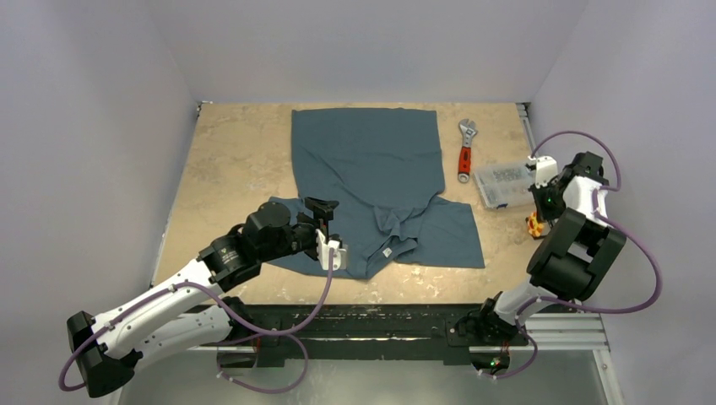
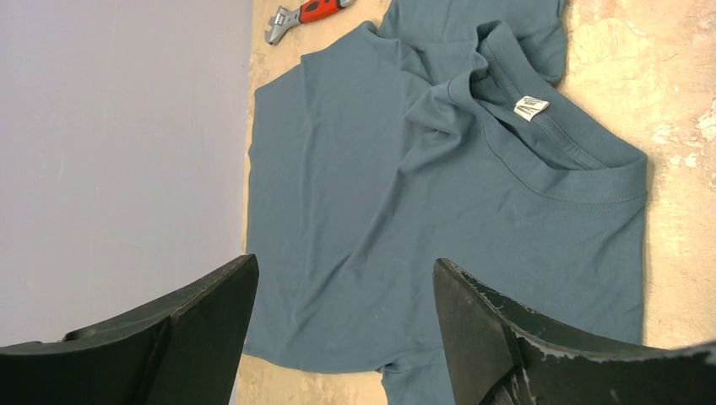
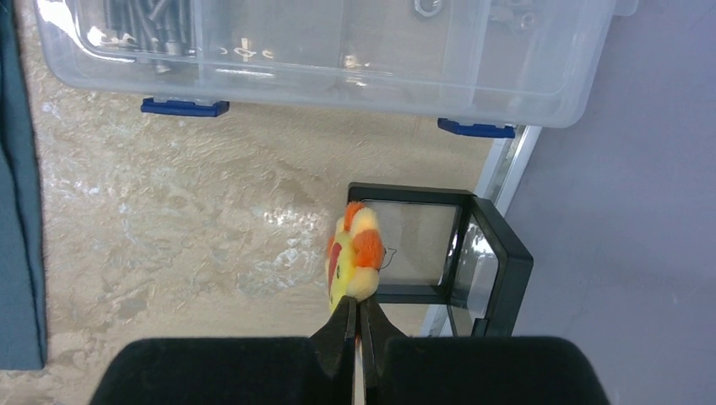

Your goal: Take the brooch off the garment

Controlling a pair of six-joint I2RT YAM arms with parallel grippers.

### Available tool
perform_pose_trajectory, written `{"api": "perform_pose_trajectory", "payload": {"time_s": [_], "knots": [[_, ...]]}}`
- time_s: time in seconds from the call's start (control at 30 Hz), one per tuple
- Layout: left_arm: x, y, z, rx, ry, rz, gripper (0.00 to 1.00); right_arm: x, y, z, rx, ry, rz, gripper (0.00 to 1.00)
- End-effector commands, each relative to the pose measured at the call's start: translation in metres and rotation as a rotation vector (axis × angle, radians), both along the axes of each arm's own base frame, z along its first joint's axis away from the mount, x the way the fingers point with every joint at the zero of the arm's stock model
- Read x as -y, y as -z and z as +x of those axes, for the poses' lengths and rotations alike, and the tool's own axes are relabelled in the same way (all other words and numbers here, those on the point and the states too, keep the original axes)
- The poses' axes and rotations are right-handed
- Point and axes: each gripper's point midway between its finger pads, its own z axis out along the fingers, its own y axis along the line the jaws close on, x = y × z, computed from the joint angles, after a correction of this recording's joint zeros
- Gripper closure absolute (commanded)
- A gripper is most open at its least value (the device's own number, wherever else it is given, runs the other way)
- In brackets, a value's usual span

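Tan, marbled like stone: saw the table [image 1: 228, 169] first, under everything. Found the shirt [image 1: 371, 160] spread across its middle, slate-blue, hem toward the far wall, collar toward the arms, rumpled around the neck and the right sleeve.

Noted the left claw [image 1: 331, 232] poised over the near left shoulder of the shirt, just beside the collar. Checked it from its own camera: fingers [image 2: 203, 321] spread wide, nothing between them, only the shirt [image 2: 380, 219] below. Saw it well clear of the fabric.

Looked right and found the right claw [image 1: 537, 218] near the table's right edge, well apart from the shirt. Spotted a clear plastic parts box [image 1: 502, 181] just beyond it, with blue latches along the near side and small metal hardware inside. Saw a wrench [image 1: 464, 150] with a red handle between that box and the shirt, touching neither. Made out a small black frame [image 3: 439, 253] with a clear window, close to the table's right edge.

Located the brooch [image 3: 355, 257] there: off the shirt, yellow with orange and red, pinched by its lower edge in the right claw [image 3: 355, 308], tips pressed all but together on it, held edge-on in front of the frame. Could not tell whether resting against the frame. Picked out last the white tag [image 2: 530, 107] inside the collar.
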Motion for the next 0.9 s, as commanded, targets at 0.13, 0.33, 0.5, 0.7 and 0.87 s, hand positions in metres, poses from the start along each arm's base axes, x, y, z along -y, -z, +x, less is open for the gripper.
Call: {"api": "perform_pose_trajectory", "payload": {"time_s": [0.13, 0.33, 0.5, 0.7, 0.87], "knots": [[0.005, -0.026, 0.001, 0.022, 0.009, -0.062, 0.25, 0.023, -0.018, 0.013, 0.066, 0.03, -0.106, 0.83], [0.006, -0.025, 0.001, 0.02, 0.01, -0.061, 0.25, 0.023, -0.018, 0.013, 0.068, 0.031, -0.106, 0.73], [0.006, -0.024, 0.001, 0.012, 0.011, -0.064, 0.25, 0.024, -0.021, 0.013, 0.08, 0.034, -0.121, 0.7], [0.007, -0.023, 0.001, 0.008, 0.012, -0.066, 0.25, 0.021, -0.026, 0.012, 0.085, 0.013, -0.115, 0.63], [0.008, -0.024, 0.0, 0.005, 0.017, -0.068, 0.24, 0.007, -0.028, 0.01, 0.08, -0.003, -0.047, 0.64]]}}
